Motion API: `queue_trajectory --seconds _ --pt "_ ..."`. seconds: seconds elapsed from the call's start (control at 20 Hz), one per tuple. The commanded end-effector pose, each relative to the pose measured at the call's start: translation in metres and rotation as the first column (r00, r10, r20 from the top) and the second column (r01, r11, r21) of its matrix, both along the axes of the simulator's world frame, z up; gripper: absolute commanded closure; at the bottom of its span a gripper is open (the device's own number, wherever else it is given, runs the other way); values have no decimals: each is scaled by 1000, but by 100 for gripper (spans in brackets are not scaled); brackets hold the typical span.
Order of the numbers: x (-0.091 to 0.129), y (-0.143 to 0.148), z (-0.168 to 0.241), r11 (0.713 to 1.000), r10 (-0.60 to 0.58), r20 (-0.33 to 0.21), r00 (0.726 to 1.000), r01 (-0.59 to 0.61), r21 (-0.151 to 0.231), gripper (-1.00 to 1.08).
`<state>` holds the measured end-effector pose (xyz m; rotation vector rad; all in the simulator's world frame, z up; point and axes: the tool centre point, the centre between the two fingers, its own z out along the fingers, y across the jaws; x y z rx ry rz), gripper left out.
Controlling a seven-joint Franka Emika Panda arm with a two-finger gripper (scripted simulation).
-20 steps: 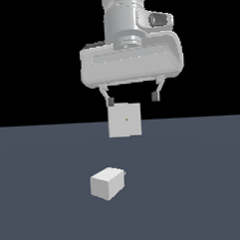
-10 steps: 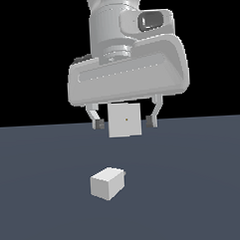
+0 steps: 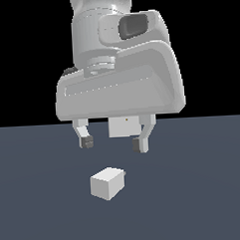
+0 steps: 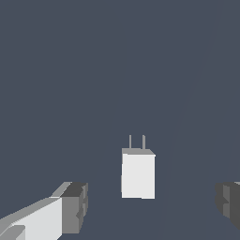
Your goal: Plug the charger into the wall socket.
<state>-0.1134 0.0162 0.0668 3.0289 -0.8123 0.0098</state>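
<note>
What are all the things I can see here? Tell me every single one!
charger: one, white cube-like block with two thin prongs on one face, lying on the floor, below and in front of the hand.
wall socket: one, flat white plate with a tiny yellowish dot, upright behind the hand, partly hidden by it in the exterior view.
floor: one, dark blue-grey, flat, under everything.
arm: one, light grey, coming down from above.
hand: one, light grey with two dark-tipped fingers, open, holding nothing, above the charger.
</note>
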Motion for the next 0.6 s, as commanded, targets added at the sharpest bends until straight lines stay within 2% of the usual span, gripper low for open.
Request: queue_trajectory --seconds 0.0,0.55 --pt "-3 3 -3 1000 -18 1 1000 18 2 -92" --pt "-3 5 -9 1000 -23 1 1000 23 3 -92"
